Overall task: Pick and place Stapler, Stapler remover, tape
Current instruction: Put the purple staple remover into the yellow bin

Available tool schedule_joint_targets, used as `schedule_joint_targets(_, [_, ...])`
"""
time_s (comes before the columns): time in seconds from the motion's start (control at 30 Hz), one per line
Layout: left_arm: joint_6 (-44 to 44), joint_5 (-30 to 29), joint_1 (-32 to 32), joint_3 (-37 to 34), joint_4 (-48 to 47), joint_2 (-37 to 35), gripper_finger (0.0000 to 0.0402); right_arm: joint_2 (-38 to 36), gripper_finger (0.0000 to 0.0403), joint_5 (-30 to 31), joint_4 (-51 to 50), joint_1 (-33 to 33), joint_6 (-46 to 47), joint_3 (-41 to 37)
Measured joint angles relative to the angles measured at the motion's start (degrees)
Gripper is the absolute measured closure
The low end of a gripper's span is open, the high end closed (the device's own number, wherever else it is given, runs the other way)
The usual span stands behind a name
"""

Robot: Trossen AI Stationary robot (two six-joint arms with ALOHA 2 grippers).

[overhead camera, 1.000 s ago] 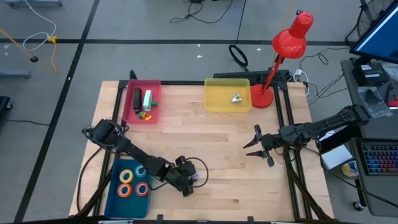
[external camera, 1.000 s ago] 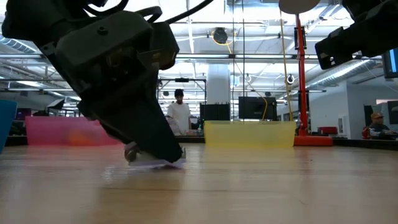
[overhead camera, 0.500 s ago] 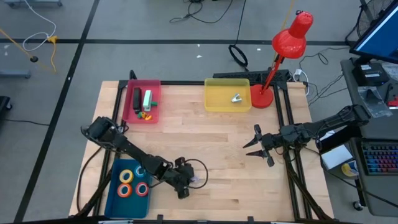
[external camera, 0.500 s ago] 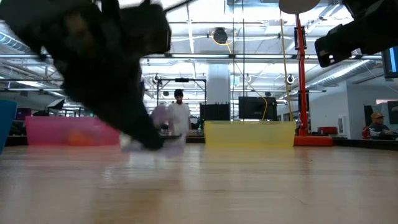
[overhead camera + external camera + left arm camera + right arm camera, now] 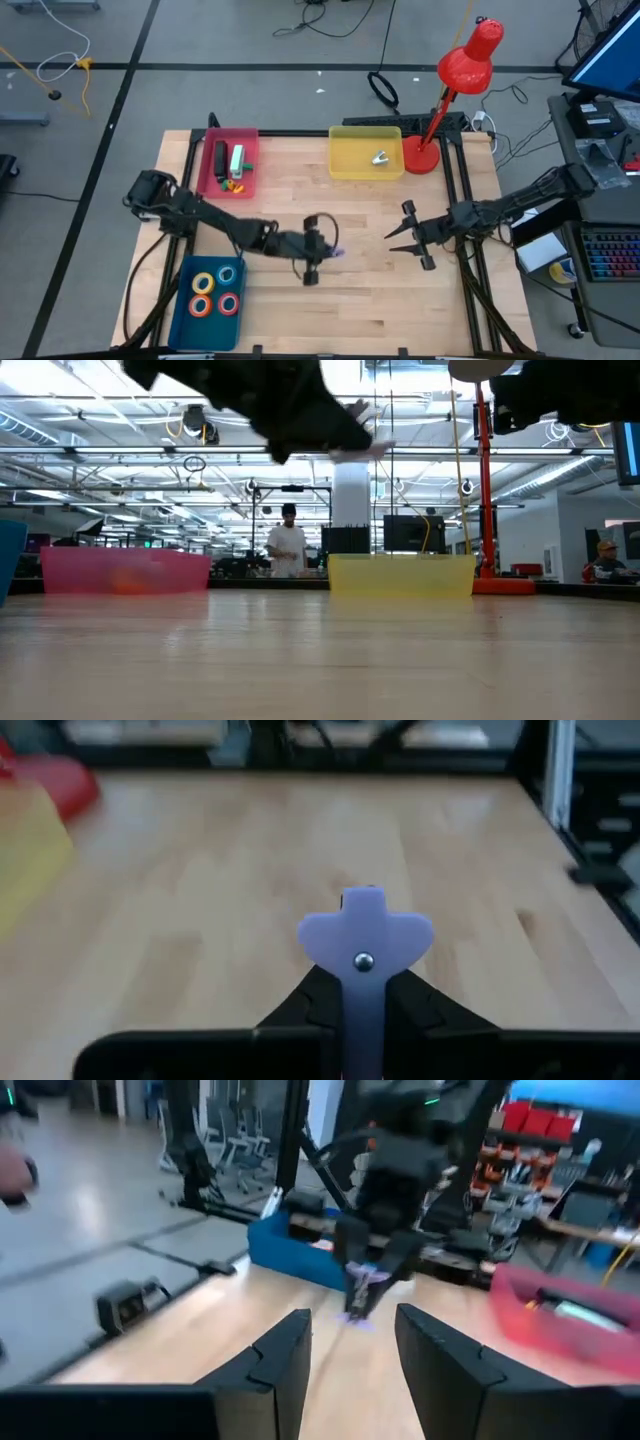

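My left gripper (image 5: 326, 249) hovers over the table's middle, shut on a lavender stapler remover (image 5: 364, 942), which the low view shows high above the wood (image 5: 366, 446). My right gripper (image 5: 404, 238) waits open near the right edge, facing the left one, nothing between its fingers (image 5: 350, 1348). Several tape rolls (image 5: 213, 292) lie in the blue tray (image 5: 186, 315) at the near left. A black stapler (image 5: 220, 158) lies in the pink tray (image 5: 249, 160). A small metal piece (image 5: 381, 157) lies in the yellow tray (image 5: 345, 160). My left gripper pinches the remover's narrow lavender body (image 5: 362, 1005) between its two fingers (image 5: 312, 1008), just behind the rivet. The wide riveted end (image 5: 364, 935) sticks out past the fingertips. The fingers point roughly level toward the table's right side. The remover is lifted clear of the table.
A red desk lamp (image 5: 455, 80) stands at the far right corner beside the yellow tray. A black frame (image 5: 455, 190) runs along the table's edges. Bare wood (image 5: 370, 300) lies between and in front of the two grippers. People show in the room behind (image 5: 288, 545).
My left gripper has risen from the near part of the table and gone toward the far and right edges, to the middle. The stapler remover, which lay on the wood under it, has gone up with it and now hangs clear.
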Motion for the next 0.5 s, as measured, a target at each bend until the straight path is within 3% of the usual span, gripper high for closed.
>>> schedule_joint_targets(0.1, [4.11, 3.16, 3.48, 0.02, 3.71, -0.47, 0.0374, 4.01, 0.0264, 1.31, 3.02, -0.06, -4.73, 0.0])
schedule_joint_targets(0.3, [5.7, 8.89, 9.04, 0.04, 6.6, -0.45, 0.036, 12.0, 0.0258, 9.94, 10.25, -0.14, -10.51, 0.0])
schedule_joint_targets(0.5, [8.68, 13.07, 11.32, 0.07, 9.19, -0.41, 0.0374, 19.57, 0.0228, 10.58, 20.7, -2.32, -12.29, 0.36])
